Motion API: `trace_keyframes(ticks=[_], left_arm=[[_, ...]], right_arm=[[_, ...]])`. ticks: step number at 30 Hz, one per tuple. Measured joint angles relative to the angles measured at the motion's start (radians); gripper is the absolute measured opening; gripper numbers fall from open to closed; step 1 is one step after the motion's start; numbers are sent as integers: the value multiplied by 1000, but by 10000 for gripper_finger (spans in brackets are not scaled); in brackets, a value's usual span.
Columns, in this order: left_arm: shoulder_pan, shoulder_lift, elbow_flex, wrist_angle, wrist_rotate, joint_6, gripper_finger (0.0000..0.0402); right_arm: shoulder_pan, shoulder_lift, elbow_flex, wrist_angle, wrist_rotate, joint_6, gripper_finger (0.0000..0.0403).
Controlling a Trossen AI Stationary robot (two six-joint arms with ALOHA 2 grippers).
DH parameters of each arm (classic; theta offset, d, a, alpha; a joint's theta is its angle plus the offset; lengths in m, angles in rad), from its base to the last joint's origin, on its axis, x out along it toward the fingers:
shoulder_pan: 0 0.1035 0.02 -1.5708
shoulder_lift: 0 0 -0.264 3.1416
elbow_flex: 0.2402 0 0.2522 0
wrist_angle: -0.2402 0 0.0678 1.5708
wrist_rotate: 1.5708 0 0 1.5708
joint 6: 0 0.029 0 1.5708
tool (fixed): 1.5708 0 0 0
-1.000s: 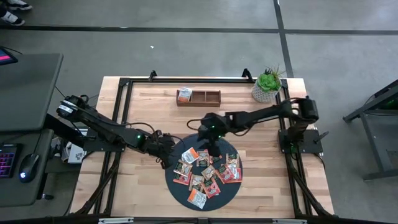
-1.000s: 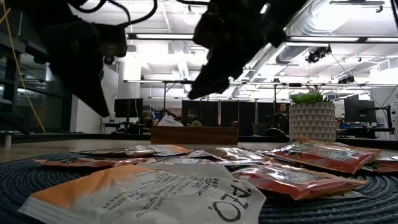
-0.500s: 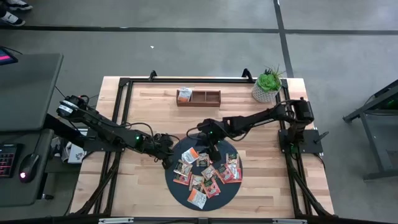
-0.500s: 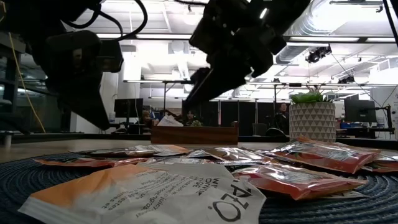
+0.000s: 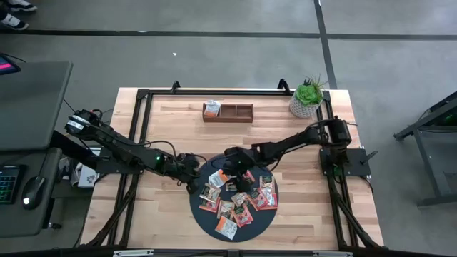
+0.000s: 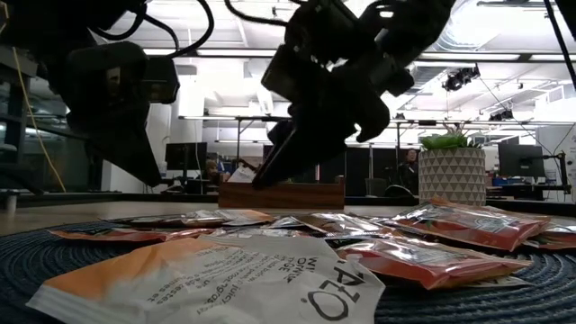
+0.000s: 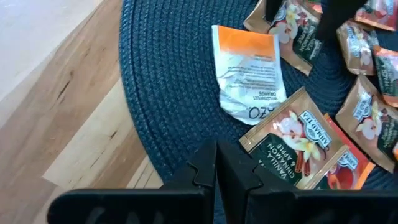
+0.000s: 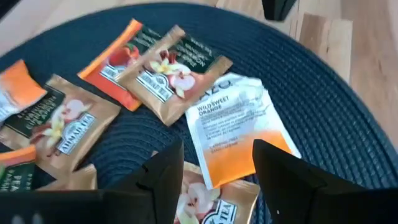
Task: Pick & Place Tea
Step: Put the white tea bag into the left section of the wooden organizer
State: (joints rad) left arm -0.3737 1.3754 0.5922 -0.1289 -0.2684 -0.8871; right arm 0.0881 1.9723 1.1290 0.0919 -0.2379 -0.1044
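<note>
Illumination is even and diffuse from overhead: in the high view the table (image 5: 171, 214) is uniformly bright and the arms cast only faint, soft shadows. In the low view, ceiling strip lights (image 6: 241, 52) backlight the scene, rendering both arms as near-black silhouettes, and the nearest tea sachet (image 6: 216, 279) is out of focus while the planter (image 6: 453, 175) behind is sharper. In both wrist views, the fingers (image 7: 217, 180) and (image 8: 168, 174) are blurred, the sachets on the mat (image 8: 336, 124) show moderate softness, and the foil wrappers carry slight glare
</note>
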Motion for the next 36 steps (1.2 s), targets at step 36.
trace_keyframes(ticks=[36], left_arm=[[1,9,0,62,-70,-148,26]], right_arm=[[30,109,2,74,150,340,188]])
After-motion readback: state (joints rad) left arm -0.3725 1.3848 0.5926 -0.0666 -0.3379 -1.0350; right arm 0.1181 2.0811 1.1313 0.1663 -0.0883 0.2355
